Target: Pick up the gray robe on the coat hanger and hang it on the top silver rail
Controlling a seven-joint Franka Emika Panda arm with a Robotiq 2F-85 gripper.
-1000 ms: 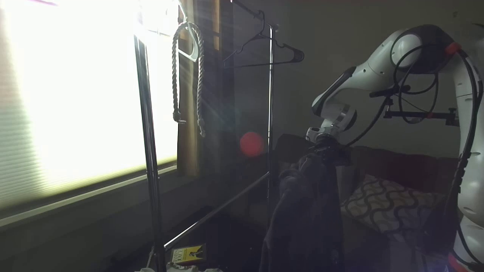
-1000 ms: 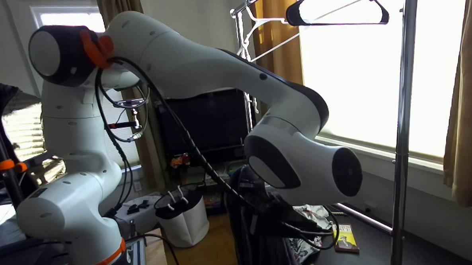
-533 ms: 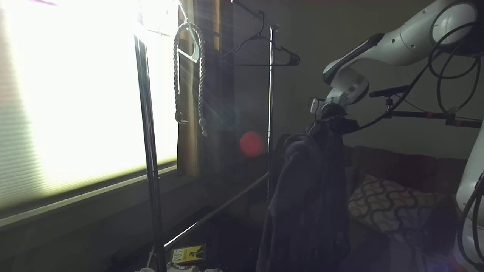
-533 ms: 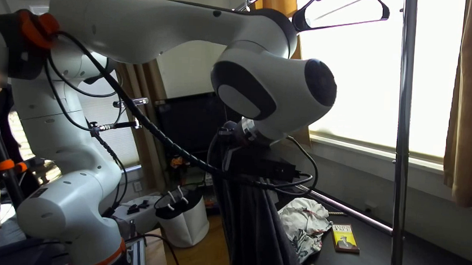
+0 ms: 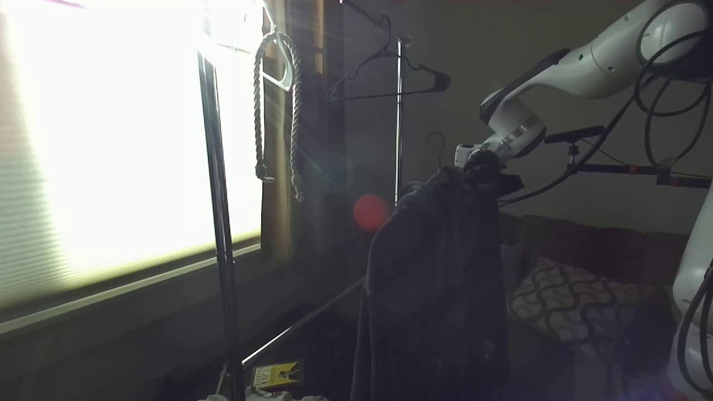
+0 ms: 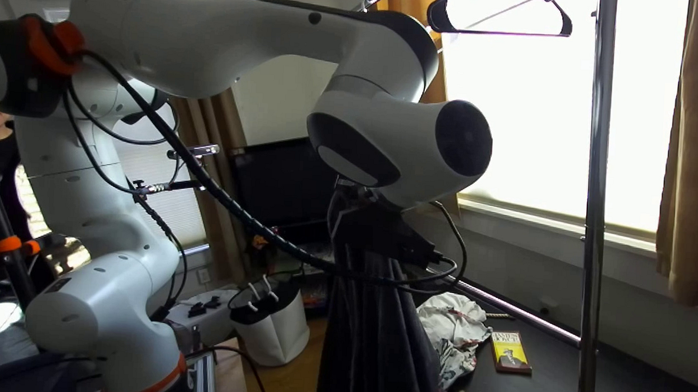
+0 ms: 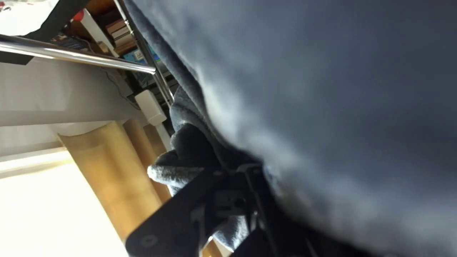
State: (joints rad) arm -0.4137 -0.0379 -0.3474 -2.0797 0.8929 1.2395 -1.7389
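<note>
We see open room above the coat hanger (image 5: pixel 442 151) — the jaws, deep in shadow, appear clamped on the gray robe (image 5: pixel 434 278) near its top.

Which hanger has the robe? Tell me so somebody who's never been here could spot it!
In an exterior view, start at the white robot arm and follow it down to the gray robe. At its top pokes out the coat hanger, only its thin hook showing. Unlike the black hanger on the top silver rail, it wears a robe.
</note>
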